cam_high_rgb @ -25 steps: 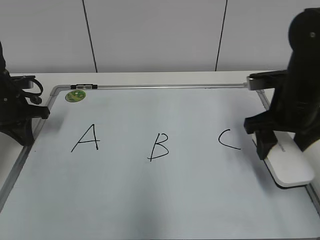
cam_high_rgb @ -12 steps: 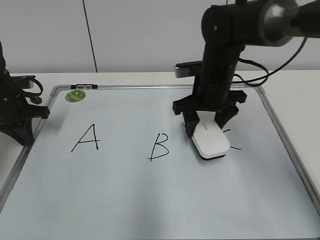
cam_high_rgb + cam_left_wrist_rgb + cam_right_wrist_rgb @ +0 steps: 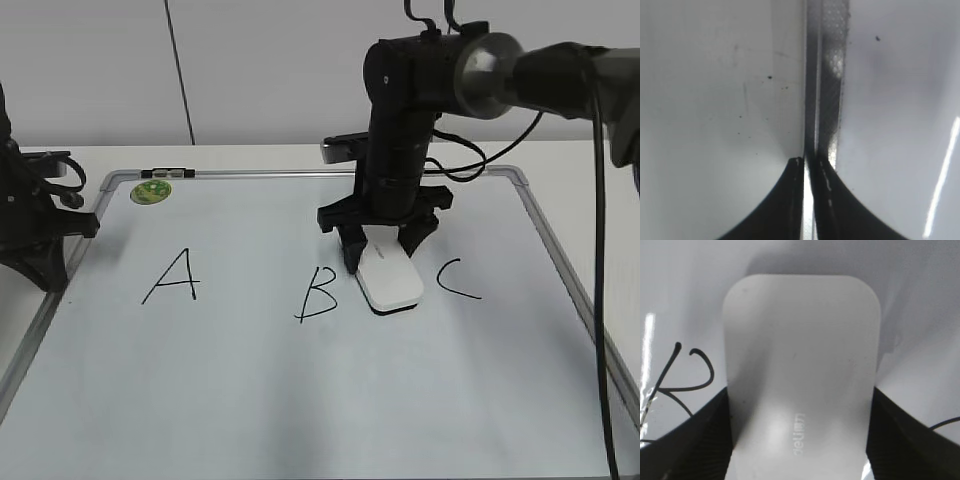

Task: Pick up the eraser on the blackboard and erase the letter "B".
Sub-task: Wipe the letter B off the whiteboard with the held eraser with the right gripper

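The eraser, a light, stiff plastic block likely slippery on its smooth top, is being gripped across its long sides by the right pincer, just beside the letter "B" on the blackboard.

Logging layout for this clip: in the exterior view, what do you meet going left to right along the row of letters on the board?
Left gripper at the blackboard edge → letter "A" → letter "B" → eraser held in the right gripper → letter "C".
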You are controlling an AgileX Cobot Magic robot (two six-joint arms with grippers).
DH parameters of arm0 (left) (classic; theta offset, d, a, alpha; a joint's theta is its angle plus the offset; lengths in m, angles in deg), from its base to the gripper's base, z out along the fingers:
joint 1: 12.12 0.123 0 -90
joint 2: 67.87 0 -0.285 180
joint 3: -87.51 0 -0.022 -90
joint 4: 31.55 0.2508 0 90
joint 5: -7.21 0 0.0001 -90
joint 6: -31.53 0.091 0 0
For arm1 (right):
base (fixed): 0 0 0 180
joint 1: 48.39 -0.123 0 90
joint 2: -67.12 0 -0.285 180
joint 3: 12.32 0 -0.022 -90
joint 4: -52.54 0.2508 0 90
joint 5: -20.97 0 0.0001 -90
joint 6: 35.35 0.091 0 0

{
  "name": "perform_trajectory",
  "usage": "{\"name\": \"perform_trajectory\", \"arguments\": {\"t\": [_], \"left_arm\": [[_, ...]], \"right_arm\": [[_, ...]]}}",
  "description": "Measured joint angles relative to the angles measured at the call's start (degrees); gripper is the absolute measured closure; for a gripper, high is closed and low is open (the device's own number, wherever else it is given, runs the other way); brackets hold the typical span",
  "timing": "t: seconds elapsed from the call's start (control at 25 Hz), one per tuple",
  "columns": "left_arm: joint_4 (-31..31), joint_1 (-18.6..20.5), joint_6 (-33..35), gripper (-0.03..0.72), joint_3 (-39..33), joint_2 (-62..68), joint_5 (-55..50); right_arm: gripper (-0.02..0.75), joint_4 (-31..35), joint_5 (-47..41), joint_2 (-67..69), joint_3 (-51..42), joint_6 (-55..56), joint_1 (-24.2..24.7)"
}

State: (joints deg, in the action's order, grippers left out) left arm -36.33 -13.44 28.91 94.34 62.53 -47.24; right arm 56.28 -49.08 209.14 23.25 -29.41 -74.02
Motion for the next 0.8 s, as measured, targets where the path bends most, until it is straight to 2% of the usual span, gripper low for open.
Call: {"name": "perform_trajectory", "arguments": {"t": [0.48,0.8], "left_arm": [[0.0,0.0,0.0,0.657,0.0,0.0,0.0],[0.0,0.0,0.0,0.657,0.0,0.0,0.0]], "right_arm": [[0.208,-2.3,-0.3,1.2,1.7,-0.2,-7.4],[0.208,2.3,-0.2,1.2,1.7,-1.0,-13.7]]}}
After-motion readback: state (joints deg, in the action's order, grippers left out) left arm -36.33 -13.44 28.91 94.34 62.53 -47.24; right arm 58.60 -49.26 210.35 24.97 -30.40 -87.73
